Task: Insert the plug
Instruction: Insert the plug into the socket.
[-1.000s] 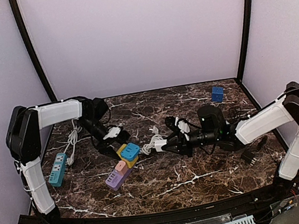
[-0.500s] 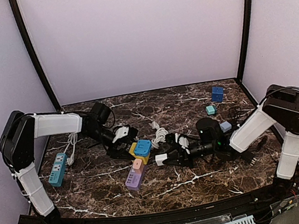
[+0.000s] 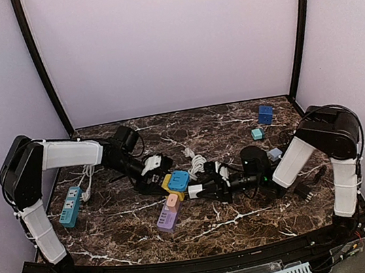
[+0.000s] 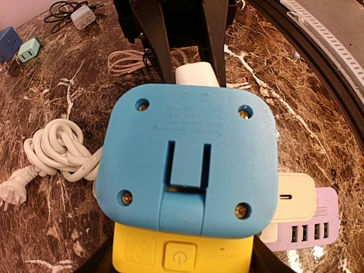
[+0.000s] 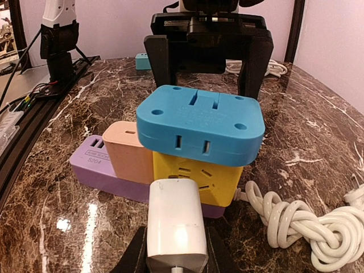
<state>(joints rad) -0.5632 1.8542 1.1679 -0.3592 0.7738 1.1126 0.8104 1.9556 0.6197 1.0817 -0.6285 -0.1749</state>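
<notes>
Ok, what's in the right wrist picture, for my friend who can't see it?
A white plug, pinched in the right gripper at the bottom, points at a blue adapter stacked on a yellow socket cube. The left gripper holds the yellow cube from behind; beside them are a peach block, a purple power strip and a coiled white cable.

The left arm (image 3: 68, 153) and right arm (image 3: 294, 159) wear white rounded shells over black joints; the left gripper (image 3: 161, 175) and right gripper (image 3: 204, 189) are black, with 2 fingers each.
</notes>
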